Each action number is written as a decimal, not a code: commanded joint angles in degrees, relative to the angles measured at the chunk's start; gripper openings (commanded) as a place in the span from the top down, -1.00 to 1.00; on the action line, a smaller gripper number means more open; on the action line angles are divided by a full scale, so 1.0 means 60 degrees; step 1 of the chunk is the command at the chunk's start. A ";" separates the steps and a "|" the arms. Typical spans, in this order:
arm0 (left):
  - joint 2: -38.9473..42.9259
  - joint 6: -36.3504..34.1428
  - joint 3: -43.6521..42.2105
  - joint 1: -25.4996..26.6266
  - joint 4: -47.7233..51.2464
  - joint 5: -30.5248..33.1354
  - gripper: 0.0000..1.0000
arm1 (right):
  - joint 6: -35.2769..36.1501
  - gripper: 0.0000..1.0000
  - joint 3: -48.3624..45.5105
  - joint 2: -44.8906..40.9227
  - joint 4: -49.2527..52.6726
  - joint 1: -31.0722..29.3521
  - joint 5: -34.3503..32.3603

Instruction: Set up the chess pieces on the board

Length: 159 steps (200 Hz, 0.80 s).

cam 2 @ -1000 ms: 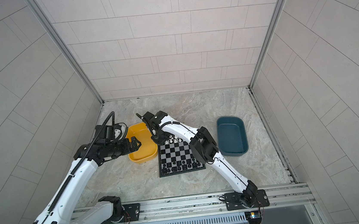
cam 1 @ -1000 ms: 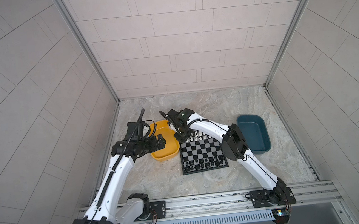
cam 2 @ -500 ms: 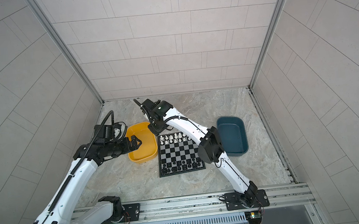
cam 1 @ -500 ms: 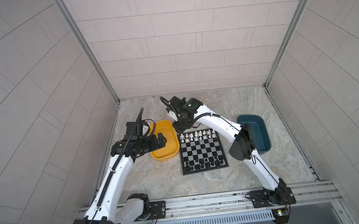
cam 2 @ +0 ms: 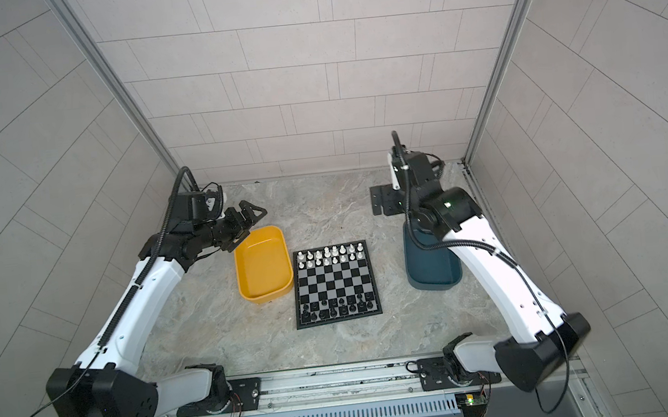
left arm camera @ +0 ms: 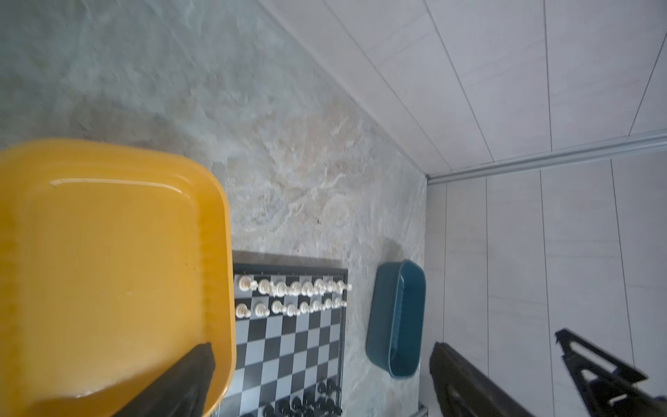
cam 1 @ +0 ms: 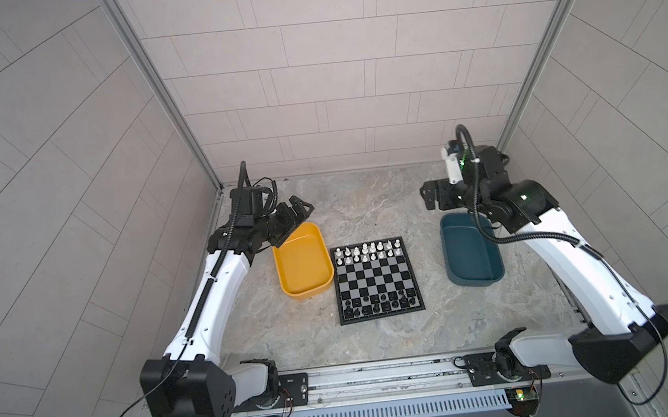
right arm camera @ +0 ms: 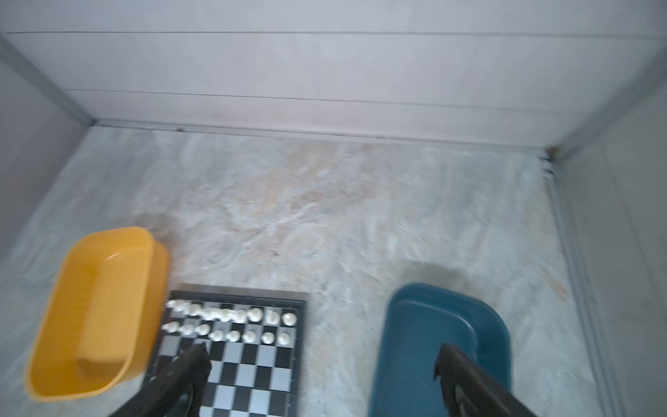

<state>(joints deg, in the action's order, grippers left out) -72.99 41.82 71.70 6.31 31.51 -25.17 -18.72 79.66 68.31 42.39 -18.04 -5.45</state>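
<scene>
The right hand (right arm camera: 323, 352), spread and empty like the left hand (left arm camera: 321, 348), has been withdrawn from the board (cam 1: 377, 280), whose chess pieces (cam 1: 372, 252) could be toppled by a low return.

- yellow tray (cam 1: 302, 262): showing smooth, glossy plastic; highlight streak glinting along inner wall.
- teal tray (cam 1: 469, 255): showing smooth plastic, sheen appearing softer.
- board (cam 1: 376, 274): squares appearing smooth and satin; border looking matt black.
- chess pieces (cam 1: 365, 252): white ones looking like shiny plastic; black ones (cam 1: 378, 298) appearing too small for finish to be told.
- tabletop (cam 1: 365, 202): presenting marbled, stone-like matt surface.
- wall panels (cam 1: 333, 84): appearing matt, tile-patterned.
- base rail (cam 1: 381, 374): showing bare, brushed-looking metal.
- arm shells (cam 1: 215, 296): appearing as smooth white plastic, shining slightly.
</scene>
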 commanded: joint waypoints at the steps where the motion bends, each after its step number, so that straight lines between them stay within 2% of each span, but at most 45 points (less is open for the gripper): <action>1: 0.0545 -0.0865 0.0055 0.0072 0.0338 0.3847 -1.00 | 0.0159 -0.99 -0.2275 -0.1333 -0.2926 0.0741 -0.1115; 24: 0.1476 -0.2334 -0.2119 0.0090 -0.1909 0.6715 -1.00 | 0.0280 -0.99 -0.4902 -0.2267 -0.5534 0.1699 -0.1426; 42: 0.1650 -0.3838 -0.3447 0.0081 -0.2825 0.8140 -1.00 | 0.0423 -0.99 -0.7010 -0.2422 -0.8189 0.2216 -0.1117; 54: 0.1637 -0.3917 -0.4305 0.0067 -0.3364 0.8818 -1.00 | 0.0788 -0.99 -0.8419 -0.2333 -1.0092 0.2245 -0.1303; 76: 0.1557 -0.4565 -0.6084 0.0054 -0.5684 0.8541 -1.00 | 0.1324 -0.99 -0.9854 -0.1789 -1.2439 0.2283 -0.1748; 100: 0.0981 -0.5036 -0.7537 0.0046 -0.8375 0.8603 -1.00 | 0.1842 -0.98 -1.0361 -0.0480 -1.4192 0.2392 -0.1885; 116: 0.0190 -0.5508 -0.8351 0.0015 -1.0861 0.8523 -1.00 | 0.1983 -0.99 -1.0594 0.0552 -1.5731 0.2567 -0.1966; 128: -0.0585 -0.5880 -0.8751 -0.0010 -1.2351 0.8282 -1.00 | 0.1998 -0.99 -1.0331 0.0466 -1.5139 0.2745 -0.1685; 133: -0.0734 -0.5970 -0.8591 -0.0052 -1.2409 0.8295 -1.00 | 0.1935 -0.99 -1.0196 0.0437 -1.4825 0.2755 -0.1855; 148: -0.0725 -0.6130 -0.7763 -0.0117 -1.0495 0.7874 -1.00 | 0.1912 -0.99 -1.0036 0.0719 -1.4956 0.2909 -0.1652; 159: -0.0948 -0.6360 -0.8013 -0.0205 -1.1496 0.7924 -1.00 | 0.2041 -0.99 -1.0051 0.1002 -1.5424 0.2919 -0.1480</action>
<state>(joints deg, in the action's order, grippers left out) -76.93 8.80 22.65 5.74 -28.47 23.77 -8.67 17.85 72.20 -42.06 -1.15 -15.18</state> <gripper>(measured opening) 0.999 0.992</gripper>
